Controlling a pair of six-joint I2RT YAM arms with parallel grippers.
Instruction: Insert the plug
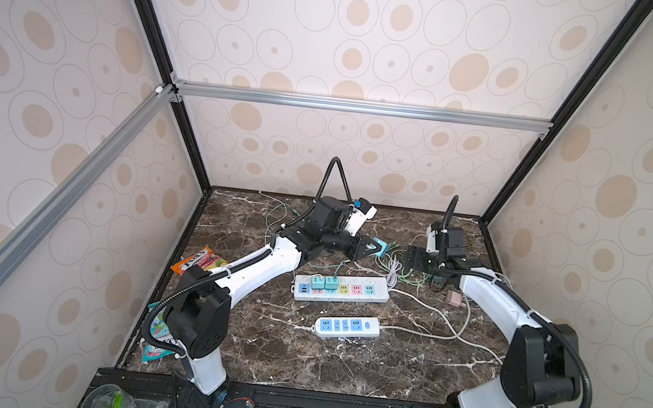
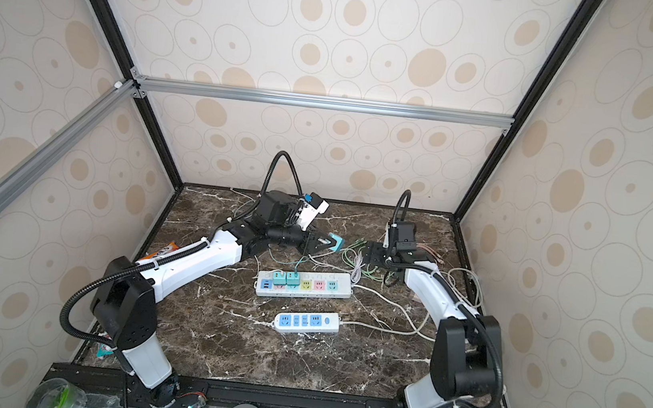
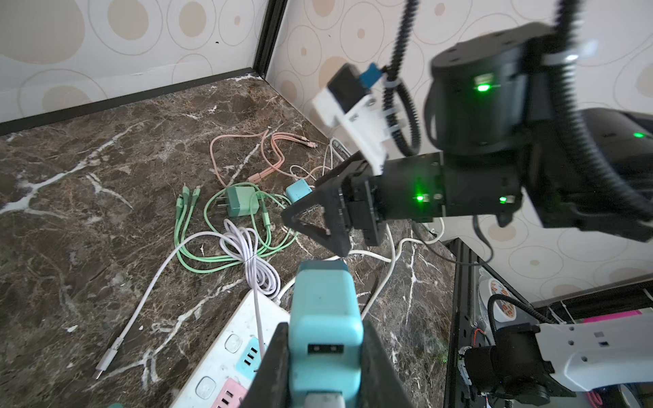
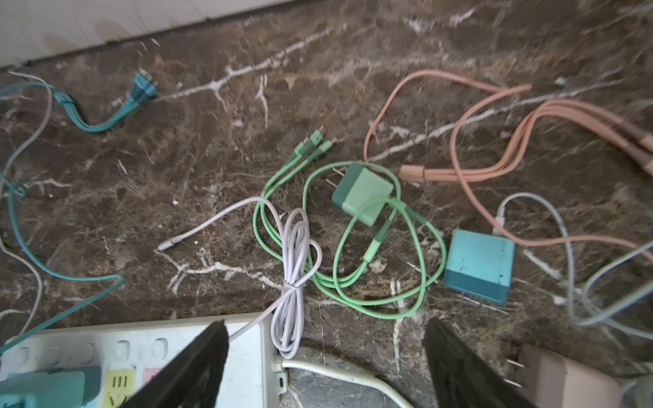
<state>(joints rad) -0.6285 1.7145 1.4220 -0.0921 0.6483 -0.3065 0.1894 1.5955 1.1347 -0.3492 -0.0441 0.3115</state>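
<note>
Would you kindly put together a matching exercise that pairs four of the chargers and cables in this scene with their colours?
Things:
1. held charger, in the left end effector
2. charger inside the cable loops
3. tied cable bundle beside the long power strip
4. charger beside the right arm's white link

Colours:
A. pink
B. light blue
C. pale lilac
D. green

Pairs: 1-B, 2-D, 3-C, 4-A

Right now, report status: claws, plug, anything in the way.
Left claw shut on blue plug, not yet inserted. Right claw open, empty. Lilac cable draped over strip end.
</note>
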